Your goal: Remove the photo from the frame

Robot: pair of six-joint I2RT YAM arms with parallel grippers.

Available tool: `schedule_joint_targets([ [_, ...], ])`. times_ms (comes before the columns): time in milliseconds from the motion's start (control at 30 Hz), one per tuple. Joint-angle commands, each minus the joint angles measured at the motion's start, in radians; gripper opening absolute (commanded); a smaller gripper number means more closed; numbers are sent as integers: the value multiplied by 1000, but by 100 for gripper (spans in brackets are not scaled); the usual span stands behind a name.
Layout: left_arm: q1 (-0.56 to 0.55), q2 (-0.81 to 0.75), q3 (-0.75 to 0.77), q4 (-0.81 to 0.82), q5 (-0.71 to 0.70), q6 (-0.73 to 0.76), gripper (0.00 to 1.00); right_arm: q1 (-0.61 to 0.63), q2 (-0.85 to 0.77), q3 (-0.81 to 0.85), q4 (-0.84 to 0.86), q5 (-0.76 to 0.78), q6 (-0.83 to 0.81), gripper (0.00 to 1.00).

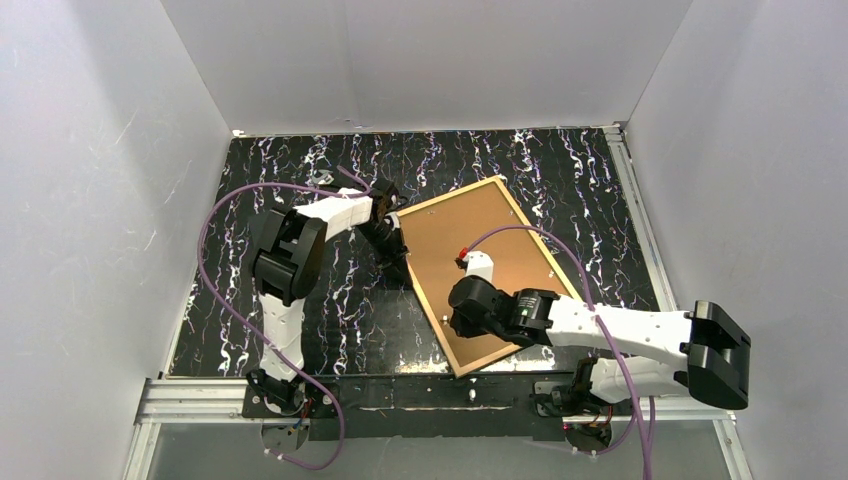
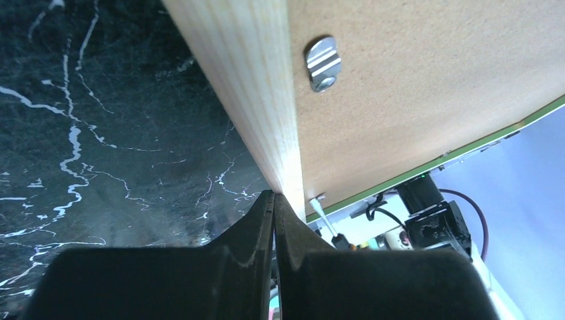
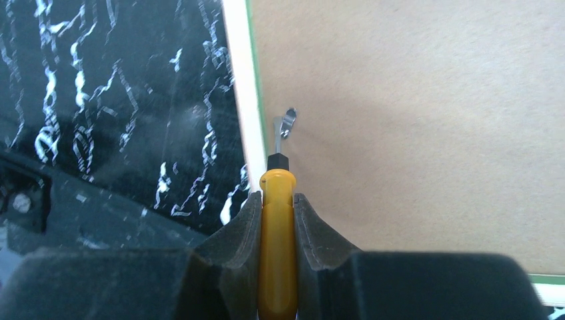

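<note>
The right jaws are clenched on a yellow-handled screwdriver [image 3: 277, 180], its blade at a metal turn clip [image 3: 285, 123] just inside the pale edge of the frame [image 3: 238, 100]. The left jaws are pressed together with nothing between them, tips against the frame's wooden side. The frame lies face down on the tabletop [image 2: 100, 133] with the brown backing board [image 3: 413, 133] upward, hiding the photo beneath. The blade may skid off the clip and gouge the board, or its push may slide the frame, which is merely braced.

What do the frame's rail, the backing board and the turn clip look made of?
Frame: apparently pale unfinished wood, with faint grain lines. Backing board: probably brown pressed fibreboard, with a matte speckled surface. Turn clip: shiny metal, perhaps steel, with bright reflections.
</note>
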Motion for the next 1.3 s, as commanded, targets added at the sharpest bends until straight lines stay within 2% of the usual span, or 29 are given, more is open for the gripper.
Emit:
schedule_joint_targets([
  [0, -17, 9, -72, -43, -18, -36, 0, -3, 18, 35, -4, 164, 46, 1],
  [233, -17, 2, -72, -48, -29, -35, 0, -2, 43, 66, -33, 216, 49, 1],
  [367, -17, -15, -68, -45, -26, -18, 1, -1, -3, 85, -27, 184, -2, 1],
  [500, -17, -78, -95, -15, -34, -5, 28, -2, -126, 60, -45, 194, -17, 1],
  [667, -17, -160, -149, 34, 9, -46, 38, -3, -277, -16, -97, 221, 10, 1],
  [800, -32, -229, -238, 130, 61, -127, 55, -3, -386, -104, -84, 214, 47, 1],
  [933, -67, -264, -303, 185, 55, -191, 65, -2, -467, -153, -90, 207, 73, 1],
  [1100, -123, -261, -348, 250, -7, -258, 63, -3, -516, -182, -97, 205, 89, 1],
  [1267, -156, -266, -399, 295, -102, -308, 47, -2, -533, -186, -107, 197, 103, 1],
])
